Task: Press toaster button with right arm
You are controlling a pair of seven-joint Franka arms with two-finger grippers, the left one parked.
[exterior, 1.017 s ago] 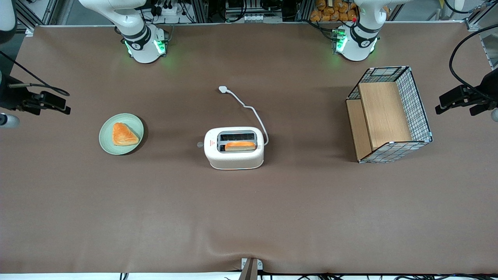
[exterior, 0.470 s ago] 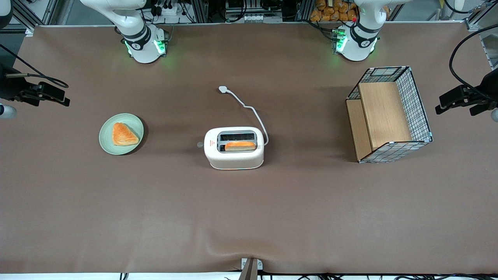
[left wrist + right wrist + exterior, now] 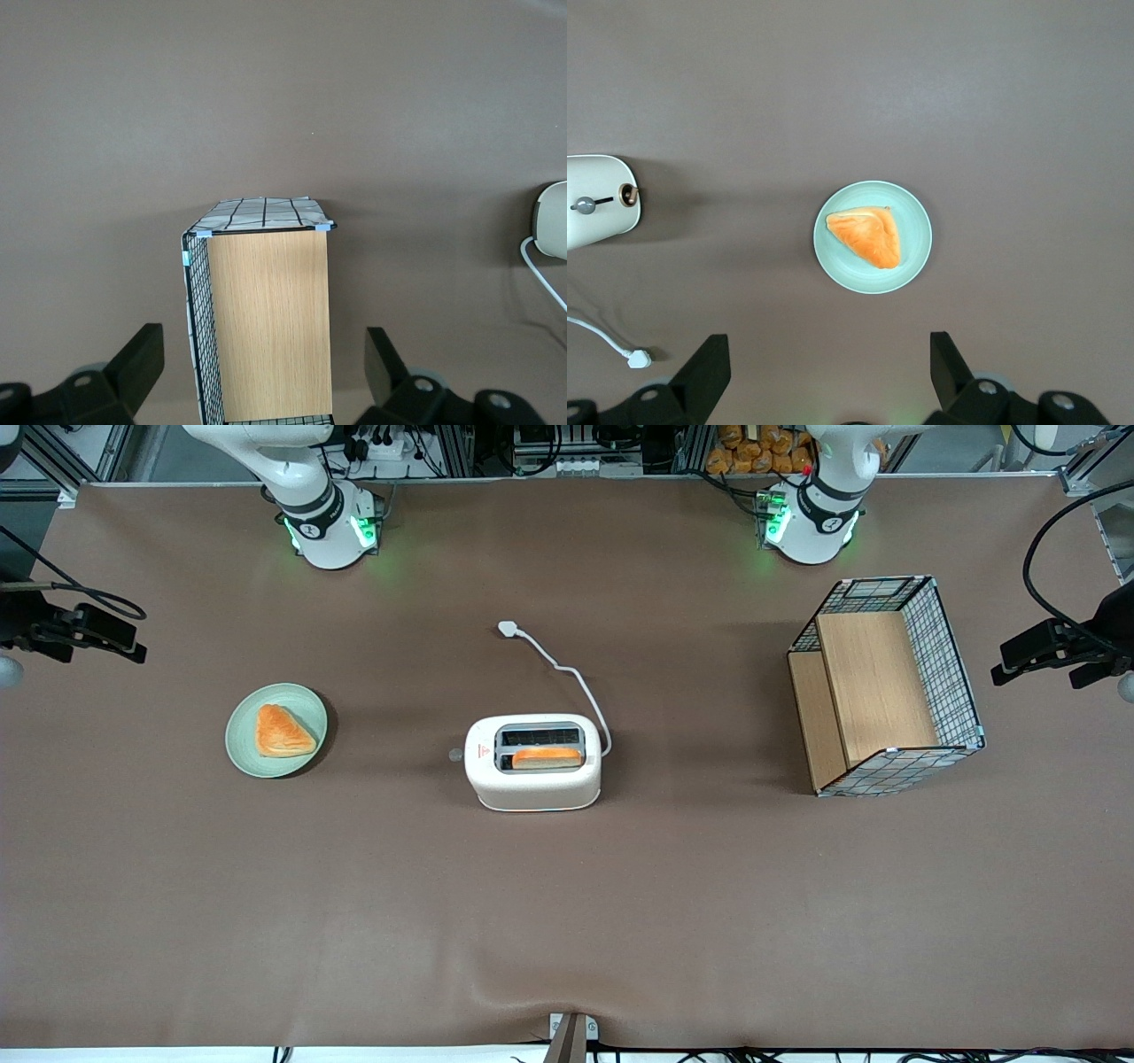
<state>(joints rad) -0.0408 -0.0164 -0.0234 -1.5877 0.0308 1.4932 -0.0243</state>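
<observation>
The cream-white toaster (image 3: 533,762) stands mid-table with a slice of bread (image 3: 547,757) in the slot nearer the front camera. Its small grey button (image 3: 455,755) sticks out of the short end face that looks toward the working arm's end of the table. The right wrist view shows that end face (image 3: 598,199) and the button (image 3: 583,205). My right gripper (image 3: 97,631) hangs high at the working arm's end of the table, far from the toaster. It (image 3: 828,341) is open and empty, above the plate.
A green plate (image 3: 239,755) with a triangular pastry (image 3: 282,732) lies between the gripper and the toaster. The white cord ends in a plug (image 3: 508,628). A wire basket (image 3: 964,691) with wooden shelves stands toward the parked arm's end.
My right gripper has moved a little farther from the front camera at the table's end. The toaster, plate and basket have not moved.
</observation>
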